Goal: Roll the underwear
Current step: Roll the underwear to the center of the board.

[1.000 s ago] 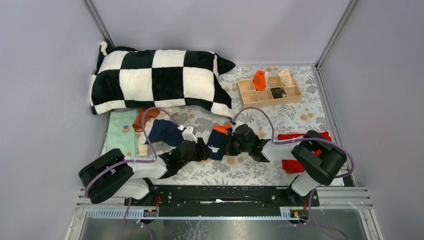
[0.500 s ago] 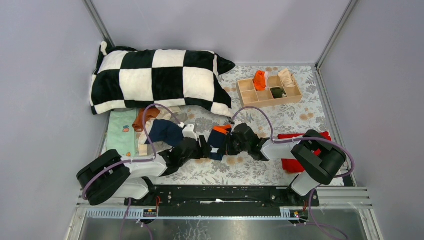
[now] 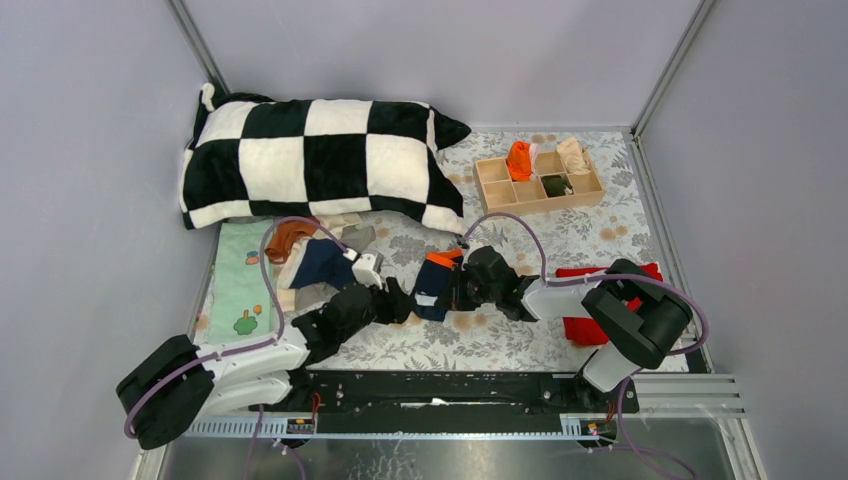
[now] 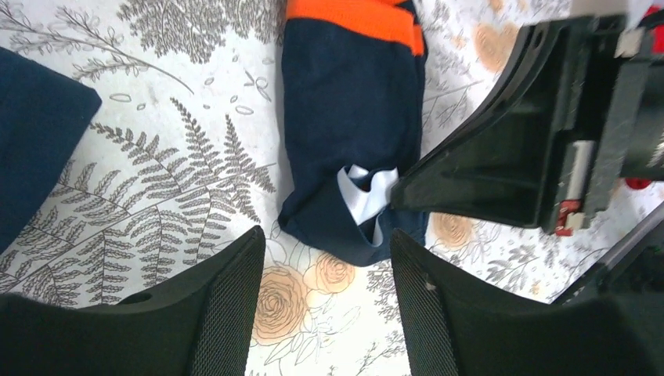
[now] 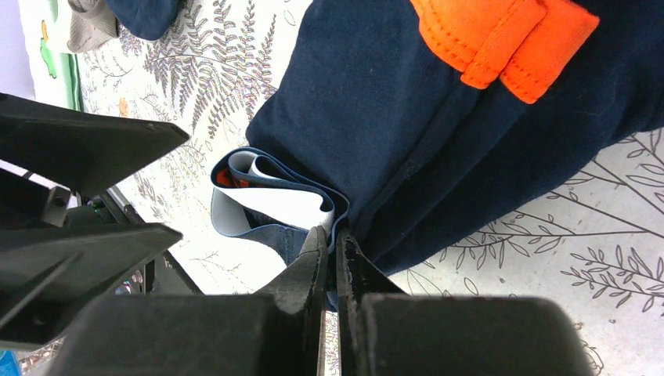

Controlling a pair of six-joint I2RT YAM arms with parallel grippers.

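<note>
The navy underwear with orange trim [image 3: 434, 277] lies folded lengthwise on the floral cloth mid-table; it also shows in the left wrist view [image 4: 348, 125] and the right wrist view [image 5: 438, 133]. My right gripper [image 5: 333, 239] is shut on its near folded edge, pinching the navy cloth beside a white inner lining. My left gripper [image 4: 325, 294] is open, its jaws wide apart, just short of the same near end, touching nothing. More underwear lies in a pile at the left [image 3: 322, 258], rust-brown, navy and grey. A rolled orange one [image 3: 518, 160] sits in the wooden box.
A checked pillow [image 3: 310, 160] lies at the back left. A wooden divided box [image 3: 490, 190] stands at the back right with several rolled pieces. A red cloth [image 3: 578, 325] lies under the right arm. A pale green printed cloth [image 3: 240, 290] lies at the left edge.
The left arm has swung back and left, and its gripper has drawn slightly away from the navy underwear. The right gripper has stayed shut on the cloth in place.
</note>
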